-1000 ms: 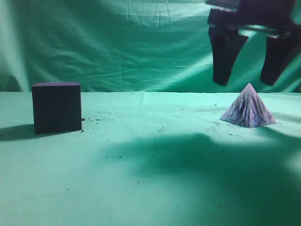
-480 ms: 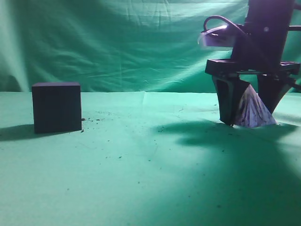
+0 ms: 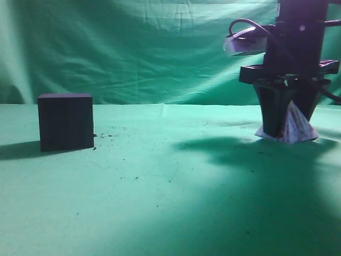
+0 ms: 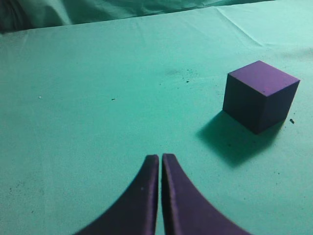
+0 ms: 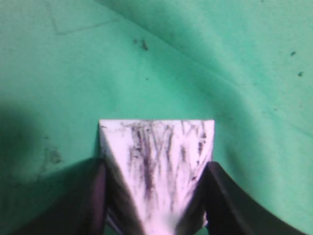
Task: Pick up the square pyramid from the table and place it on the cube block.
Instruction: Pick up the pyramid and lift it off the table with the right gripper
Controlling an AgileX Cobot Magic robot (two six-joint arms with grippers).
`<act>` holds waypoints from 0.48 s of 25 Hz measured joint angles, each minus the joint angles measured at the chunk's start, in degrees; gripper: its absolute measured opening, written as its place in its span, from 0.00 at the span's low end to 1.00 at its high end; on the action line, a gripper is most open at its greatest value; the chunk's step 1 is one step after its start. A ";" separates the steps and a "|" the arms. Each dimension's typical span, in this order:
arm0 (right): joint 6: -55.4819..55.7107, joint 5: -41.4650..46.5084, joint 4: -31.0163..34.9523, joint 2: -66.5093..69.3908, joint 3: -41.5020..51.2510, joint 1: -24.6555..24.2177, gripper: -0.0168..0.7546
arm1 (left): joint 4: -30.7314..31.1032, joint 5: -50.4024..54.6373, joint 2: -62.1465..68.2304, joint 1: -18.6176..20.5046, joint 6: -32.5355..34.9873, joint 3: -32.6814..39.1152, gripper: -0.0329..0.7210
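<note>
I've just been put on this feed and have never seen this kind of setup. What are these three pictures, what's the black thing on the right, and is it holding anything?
It is a two-armed robot working over a table covered in green cloth. The wide picture is a side camera looking along the table at object height. The other two come from cameras on each arm's wrist, looking past the fingers.

The black thing is the right gripper, lowered to the cloth. Its two fingers stand on either side of the square pyramid, white with dark streaks. The right wrist view shows the pyramid filling the gap between the fingers, so it looks gripped, with its base apparently still on the cloth.

The left gripper is shut and empty, hanging above the table near the dark cube block, which stands alone at the left.
</note>
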 joint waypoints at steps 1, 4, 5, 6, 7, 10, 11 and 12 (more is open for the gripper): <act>0.05 1.04 -0.73 0.28 -0.98 -0.12 0.49 | 0.00 0.00 0.00 0.00 0.00 0.00 0.04; 0.14 4.93 -1.91 0.68 -4.33 -0.34 0.49 | 0.00 0.00 0.00 0.00 0.00 0.00 0.04; 0.14 5.51 -1.39 0.54 -5.98 -0.36 0.49 | 0.00 0.00 0.00 0.00 0.00 0.00 0.04; 0.14 6.13 -0.61 0.06 -8.05 -0.36 0.49 | 0.00 0.00 0.00 0.00 0.00 0.00 0.04; 0.14 6.94 -0.03 -0.71 -9.68 -0.36 0.49 | 0.00 0.00 0.00 0.00 0.00 0.00 0.04; 0.18 10.55 0.35 -2.72 -15.63 1.96 0.49 | 0.00 0.00 0.00 0.00 0.00 0.00 0.04; 0.18 12.04 0.35 -3.03 -17.92 3.37 0.49 | 0.00 0.00 0.00 0.00 0.00 0.00 0.04; 0.18 13.16 0.60 -3.19 -20.26 4.82 0.49 | 0.00 0.00 0.00 0.00 0.00 0.00 0.04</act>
